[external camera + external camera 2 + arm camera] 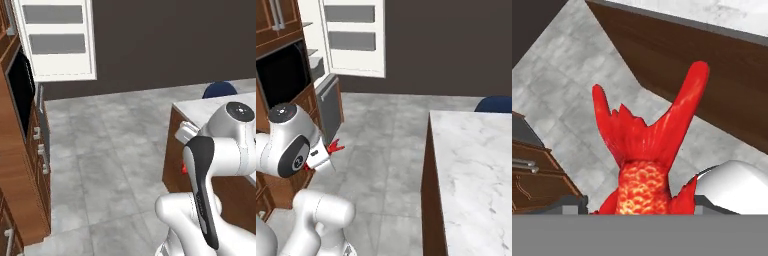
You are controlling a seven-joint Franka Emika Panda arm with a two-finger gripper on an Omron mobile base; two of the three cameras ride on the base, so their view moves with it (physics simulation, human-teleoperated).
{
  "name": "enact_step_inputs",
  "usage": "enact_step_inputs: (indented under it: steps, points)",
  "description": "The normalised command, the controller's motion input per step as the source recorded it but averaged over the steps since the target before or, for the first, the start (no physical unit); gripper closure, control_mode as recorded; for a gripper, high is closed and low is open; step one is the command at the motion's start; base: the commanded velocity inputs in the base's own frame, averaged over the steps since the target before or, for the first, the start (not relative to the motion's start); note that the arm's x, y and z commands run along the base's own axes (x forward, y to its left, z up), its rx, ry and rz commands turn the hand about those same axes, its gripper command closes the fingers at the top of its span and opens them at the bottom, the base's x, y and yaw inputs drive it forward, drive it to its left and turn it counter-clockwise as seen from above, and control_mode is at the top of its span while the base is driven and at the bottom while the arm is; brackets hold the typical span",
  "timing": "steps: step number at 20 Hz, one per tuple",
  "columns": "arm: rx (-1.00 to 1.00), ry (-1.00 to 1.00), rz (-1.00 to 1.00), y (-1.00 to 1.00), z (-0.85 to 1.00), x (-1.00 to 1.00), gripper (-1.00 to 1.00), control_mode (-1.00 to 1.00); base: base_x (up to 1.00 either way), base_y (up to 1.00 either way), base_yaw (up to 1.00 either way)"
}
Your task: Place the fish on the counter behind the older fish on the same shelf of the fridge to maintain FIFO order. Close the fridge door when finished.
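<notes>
In the left base view, a black microwave [20, 90] sits in brown cabinets [25, 175] along the left edge. Above and just to its right stands the open fridge door [57, 37], its pale inner face showing two grey bins. Grey tiled floor [100, 150] spreads across the middle. At the right, the white marble surface [200, 107] tops a brown cabinet, with a dark blue rounded thing [220, 89] at its far edge. The white arm rises in front of the surface, and a small patch of red shows beside it against the cabinet side.

In the right base view, the microwave [283, 75] is again at the left in the cabinets, with the fridge [316, 65] interior just to its right and the door [353, 37] swung open beyond it. Below them, the fish [334, 147] pokes out as a red forked tail from the arm's end, held in the air over the floor, well apart from the surface [476, 170] at the right and from the fridge.

In the hand view, the tool [643, 212] is closed on the fish [644, 150], wide around its body, though its fingers are barely seen. The scaly orange-red body rises from the bottom edge and the red tail fans upward. Behind it lie the floor and the brown side of the surface's cabinet.
</notes>
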Motion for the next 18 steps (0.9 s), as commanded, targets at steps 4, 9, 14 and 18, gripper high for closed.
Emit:
enact_step_inputs:
  steps: [4, 9, 14, 18]
  points:
    - [0.00, 0.00, 0.00, 0.00, 0.00, 0.00, 1.00, 1.00, 1.00, 0.45, -0.22]
    - [0.00, 0.00, 0.00, 0.00, 0.00, 0.00, 1.00, 1.00, 1.00, 0.42, -0.09]
    - [0.00, 0.00, 0.00, 0.00, 0.00, 0.00, 1.00, 1.00, 1.00, 0.27, 0.22]
    - [0.00, 0.00, 0.00, 0.00, 0.00, 0.00, 1.00, 1.00, 1.00, 0.16, 0.43]
